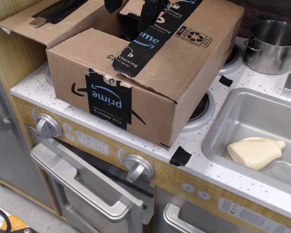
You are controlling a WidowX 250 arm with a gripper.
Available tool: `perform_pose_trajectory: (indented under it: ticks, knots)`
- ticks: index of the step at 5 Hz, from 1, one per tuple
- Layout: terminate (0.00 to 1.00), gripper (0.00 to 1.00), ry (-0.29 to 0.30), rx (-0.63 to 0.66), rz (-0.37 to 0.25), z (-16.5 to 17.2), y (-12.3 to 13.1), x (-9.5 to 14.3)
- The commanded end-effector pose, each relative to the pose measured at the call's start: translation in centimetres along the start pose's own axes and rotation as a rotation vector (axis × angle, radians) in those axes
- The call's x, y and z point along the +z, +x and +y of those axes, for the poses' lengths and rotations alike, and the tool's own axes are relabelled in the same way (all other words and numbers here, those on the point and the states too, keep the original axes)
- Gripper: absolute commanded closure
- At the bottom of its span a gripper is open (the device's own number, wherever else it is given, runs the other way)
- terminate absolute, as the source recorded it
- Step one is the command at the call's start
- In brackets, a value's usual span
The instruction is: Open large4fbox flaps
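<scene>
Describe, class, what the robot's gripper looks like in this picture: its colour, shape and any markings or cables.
Only the lower part of the gripper shows, at the top edge above the large4fbox. It is black, with two dark finger-like prongs. No cables or markings can be made out, and the rest of the arm is out of frame.

Matt brown corrugated cardboard box [179,73], glossy black tape [153,41]; brushed steel pot [271,46]; smooth cream plastic bottle [256,151]; white speckled countertop [199,162].

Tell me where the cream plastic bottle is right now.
The cream bottle lies on its side in the steel sink at the lower right, right of the cardboard box.
</scene>
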State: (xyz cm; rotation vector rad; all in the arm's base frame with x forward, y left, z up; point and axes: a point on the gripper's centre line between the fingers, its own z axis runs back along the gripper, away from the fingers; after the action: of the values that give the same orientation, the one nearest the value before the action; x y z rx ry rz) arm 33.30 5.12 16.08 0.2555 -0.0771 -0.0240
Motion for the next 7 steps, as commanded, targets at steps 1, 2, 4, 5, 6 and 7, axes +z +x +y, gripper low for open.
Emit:
perform_pose_trajectory:
  ticks: [1,2,4,5,6,7]
  knots:
    - [0.00,0.00,0.000,0.000,0.000,0.0,0.0,0.0]
    - [0.00,0.00,-0.159,0.065,0.031,0.1,0.4,0.5]
    - [0.00,0.00,-0.301,0.129,-0.010,-0.9,0.5,-1.4]
    - [0.00,0.00,-0.346,0.121,-0.004,-0.7,0.7,-2.2]
    - [0.00,0.00,-0.446,0.151,0.002,-1.7,1.7,-1.8]
    - [0.00,0.00,-0.597,0.214,0.015,-3.9,2.8,0.5]
